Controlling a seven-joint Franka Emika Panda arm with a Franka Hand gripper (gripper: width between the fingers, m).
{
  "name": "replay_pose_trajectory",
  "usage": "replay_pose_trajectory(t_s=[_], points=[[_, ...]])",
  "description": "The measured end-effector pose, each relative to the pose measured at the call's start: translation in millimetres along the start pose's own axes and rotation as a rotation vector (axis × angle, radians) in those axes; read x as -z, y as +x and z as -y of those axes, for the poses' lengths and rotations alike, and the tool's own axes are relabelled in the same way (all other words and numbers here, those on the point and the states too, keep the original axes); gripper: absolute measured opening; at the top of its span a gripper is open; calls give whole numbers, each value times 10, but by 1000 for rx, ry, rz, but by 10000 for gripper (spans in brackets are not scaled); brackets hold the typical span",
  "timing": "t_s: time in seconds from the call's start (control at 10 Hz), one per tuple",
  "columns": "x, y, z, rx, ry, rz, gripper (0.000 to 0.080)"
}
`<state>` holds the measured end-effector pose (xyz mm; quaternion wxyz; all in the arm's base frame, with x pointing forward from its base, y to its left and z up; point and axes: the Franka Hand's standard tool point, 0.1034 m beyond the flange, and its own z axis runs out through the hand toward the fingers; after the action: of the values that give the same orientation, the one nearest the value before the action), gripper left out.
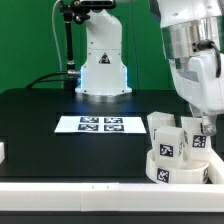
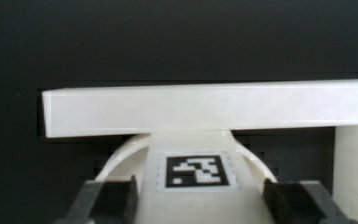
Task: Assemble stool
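The white round seat [image 1: 172,170] lies at the exterior view's lower right, with marker tags on its rim. Three white legs stand upright on it: two [image 1: 163,134] free, the other [image 1: 195,138] under the arm. My gripper [image 1: 204,128] is down over that third leg. In the wrist view this leg [image 2: 197,172] shows a square tag and fills the space between my gripper [image 2: 202,205] fingers. The dark pads [image 2: 115,200] lie against its two sides. I cannot see where the legs meet the seat.
The marker board [image 1: 99,124] lies flat mid-table. A white wall [image 1: 90,198] runs along the table's near edge; in the wrist view it appears at the right edge. The robot base [image 1: 102,65] stands at the back. A small white piece [image 1: 2,152] sits at the exterior view's left edge.
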<state>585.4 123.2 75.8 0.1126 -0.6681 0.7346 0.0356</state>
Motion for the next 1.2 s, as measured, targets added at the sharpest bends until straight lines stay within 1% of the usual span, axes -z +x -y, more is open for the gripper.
replay_pose_trajectory(t_s=[0.2, 0.3, 0.4, 0.5, 0.6, 0.7, 0.9, 1.0, 1.1, 1.2], points=[[-6, -31, -10, -135, 0, 17, 340], [-5, -36, -13, -99, -1, 18, 534], [22, -54, -7, -61, -4, 22, 534], [108, -80, 31, -13, 9, 28, 624], [253, -128, 80, 48, 32, 36, 645], [305, -158, 89, 43, 40, 43, 649], [299, -149, 88, 260, 43, 36, 649], [296, -153, 80, 333, 38, 33, 649], [296, -170, 70, 478, 23, 19, 649], [299, -173, 75, 657, 17, -4, 649]])
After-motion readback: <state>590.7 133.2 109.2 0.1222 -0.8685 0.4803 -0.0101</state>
